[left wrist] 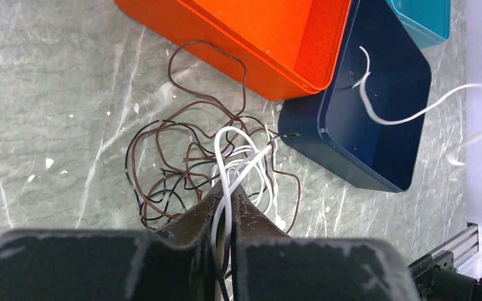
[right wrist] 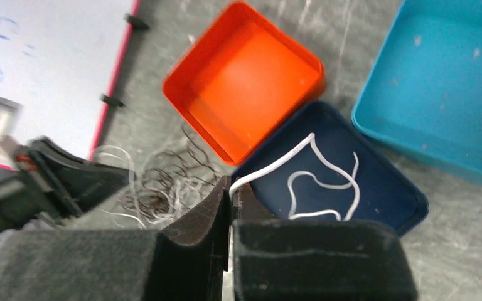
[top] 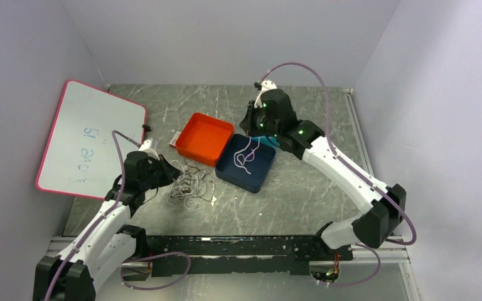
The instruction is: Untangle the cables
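Where the left wrist view looks down along its own fingers, the left gripper point(left wrist: 228, 191) is seen pressed together on a looped white cable point(left wrist: 241, 153). The cable is pinched between the two dark pads and fans out in several loops just above them. These loops are laid over a tangle of brown and black cables point(left wrist: 176, 169), spread on the grey marbled table point(left wrist: 56, 94) at the centre left of that frame. One brown loop is stretched up toward the orange tray point(left wrist: 270, 37) at the top; whether it touches the tray's wall cannot be told. To the right of the tangle a navy tray point(left wrist: 389, 157) is set against the orange one, and a corner of a teal tray point(left wrist: 423, 19) is shown at the upper right.

In the right wrist view the right gripper point(right wrist: 230, 191) is likewise closed, with a second white cable point(right wrist: 323, 182) nipped between its fingertips at the lower centre. From there this cable is led up and to the right into the navy tray, where the rest of it is laid in loose curves on the tray floor.

In the overhead view the tangle is found left of centre, just beside the left gripper and just below the orange tray. The right gripper is held above the far edge of the navy tray, right of centre. A pink-edged whiteboard point(top: 91, 141) with faint blue writing is placed at the left of the frame.
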Robot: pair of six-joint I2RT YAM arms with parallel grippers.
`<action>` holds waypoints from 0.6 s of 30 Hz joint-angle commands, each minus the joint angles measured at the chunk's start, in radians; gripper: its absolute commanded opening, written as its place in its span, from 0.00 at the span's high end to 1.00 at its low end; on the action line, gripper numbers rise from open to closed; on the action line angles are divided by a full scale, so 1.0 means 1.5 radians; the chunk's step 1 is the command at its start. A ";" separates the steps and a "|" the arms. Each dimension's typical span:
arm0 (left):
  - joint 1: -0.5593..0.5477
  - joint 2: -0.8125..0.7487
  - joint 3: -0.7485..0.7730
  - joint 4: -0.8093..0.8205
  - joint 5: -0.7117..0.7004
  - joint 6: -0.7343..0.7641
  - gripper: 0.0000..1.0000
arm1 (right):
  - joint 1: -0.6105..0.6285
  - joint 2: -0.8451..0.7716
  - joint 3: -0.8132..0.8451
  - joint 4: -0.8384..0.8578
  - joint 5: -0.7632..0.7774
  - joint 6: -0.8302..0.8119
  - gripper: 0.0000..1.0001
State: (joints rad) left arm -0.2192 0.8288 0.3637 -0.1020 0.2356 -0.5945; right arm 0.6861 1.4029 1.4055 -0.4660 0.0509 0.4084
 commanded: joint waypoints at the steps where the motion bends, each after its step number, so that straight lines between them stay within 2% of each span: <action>1: -0.003 -0.012 0.016 -0.003 0.016 0.010 0.90 | -0.005 0.018 -0.074 0.039 0.006 0.004 1.00; 9: -0.003 -0.009 0.019 0.004 0.042 0.020 0.89 | -0.005 0.086 -0.166 0.110 0.010 -0.002 0.97; 18: -0.003 -0.025 0.017 -0.011 0.032 0.016 0.89 | -0.006 0.153 -0.185 0.139 0.002 -0.011 0.95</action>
State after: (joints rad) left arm -0.2195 0.8101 0.3637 -0.1097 0.2665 -0.5797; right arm 0.6819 1.6077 1.1358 -0.3103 0.0555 0.4034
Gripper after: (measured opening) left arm 0.109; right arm 0.048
